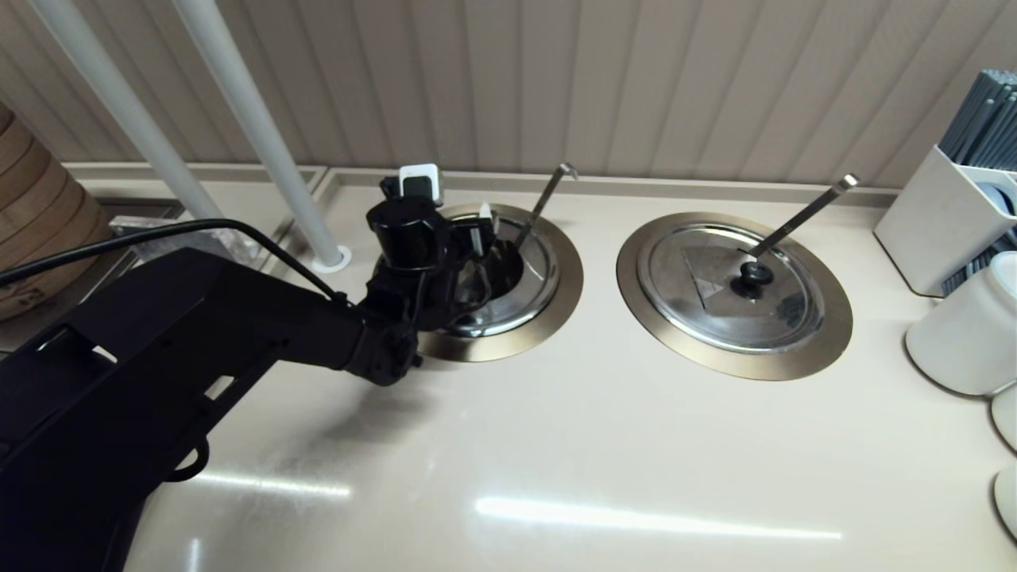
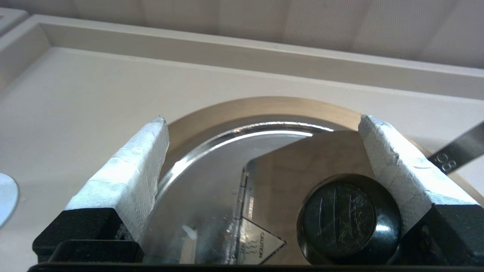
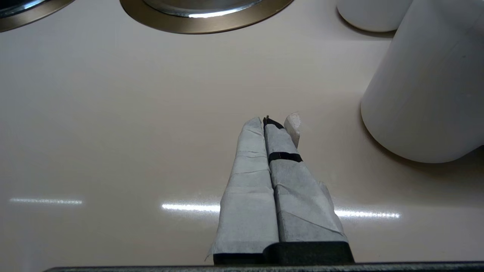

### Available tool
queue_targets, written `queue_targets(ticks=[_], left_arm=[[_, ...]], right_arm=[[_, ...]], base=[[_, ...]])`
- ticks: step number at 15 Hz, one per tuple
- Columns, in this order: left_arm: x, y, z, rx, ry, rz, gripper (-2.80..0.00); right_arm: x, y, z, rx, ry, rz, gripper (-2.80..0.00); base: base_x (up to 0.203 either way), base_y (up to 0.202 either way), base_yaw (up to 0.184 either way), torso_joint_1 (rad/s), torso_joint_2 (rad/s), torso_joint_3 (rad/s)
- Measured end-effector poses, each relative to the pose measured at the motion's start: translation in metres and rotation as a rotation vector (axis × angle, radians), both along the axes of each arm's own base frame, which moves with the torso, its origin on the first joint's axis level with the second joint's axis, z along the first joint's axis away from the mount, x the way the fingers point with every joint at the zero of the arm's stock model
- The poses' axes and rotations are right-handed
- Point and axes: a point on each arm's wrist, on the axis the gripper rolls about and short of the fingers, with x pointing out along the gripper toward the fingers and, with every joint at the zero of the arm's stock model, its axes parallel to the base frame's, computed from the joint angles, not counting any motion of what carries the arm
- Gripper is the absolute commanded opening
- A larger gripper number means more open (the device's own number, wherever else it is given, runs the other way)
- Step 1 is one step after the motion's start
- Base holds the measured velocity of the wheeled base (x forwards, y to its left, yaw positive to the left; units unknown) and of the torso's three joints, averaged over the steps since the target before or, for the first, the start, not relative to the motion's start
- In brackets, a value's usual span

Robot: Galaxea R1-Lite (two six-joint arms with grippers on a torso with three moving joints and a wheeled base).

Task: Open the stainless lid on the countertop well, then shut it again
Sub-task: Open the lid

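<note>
The stainless lid [image 1: 534, 280] lies partly open on the countertop well [image 1: 569, 280], the left one, whose hook-tipped ladle handle [image 1: 550, 197] sticks up at the back. My left gripper [image 1: 480, 240] hovers low over this lid, partly hiding it. In the left wrist view the left gripper [image 2: 263, 120] is open, with the lid [image 2: 196, 189] and its triangular mark below. The black ball knob [image 2: 348, 219] sits between the fingers, close against one finger [image 2: 393, 166]. My right gripper [image 3: 270, 121] is shut and empty above the bare counter.
A twin lid [image 1: 735, 286] with a straight ladle handle [image 1: 806, 214] covers the right well. White containers [image 1: 965, 334] and a utensil holder [image 1: 945, 214] stand at the far right, two white poles [image 1: 262, 135] at the back left, and a bamboo steamer [image 1: 32, 222] at the left.
</note>
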Motion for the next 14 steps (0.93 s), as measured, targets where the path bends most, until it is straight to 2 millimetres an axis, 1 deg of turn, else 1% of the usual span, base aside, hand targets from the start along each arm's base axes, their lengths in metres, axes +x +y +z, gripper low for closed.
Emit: queue_targets(ticks=[2,6,14], left_arm=[[0.0,0.007,0.005,0.002,-0.005,-0.001,0.0],[-0.001,0.014,0.011,0.0,-0.013,0.009,0.0],[-0.005,0.041,0.03,0.012,-0.017,0.057,0.0]], right_arm=[[0.0,0.0,0.0,0.001,0.0,0.0,-2.8],[0.0,0.0,0.0,0.001,0.0,0.0,-2.8],[0.0,0.0,0.0,0.0,0.0,0.0,-2.8]], base=[[0.0,0.0,0.0,0.0,0.0,0.0],[0.0,0.0,0.0,0.0,0.0,0.0],[0.0,0.0,0.0,0.0,0.0,0.0]])
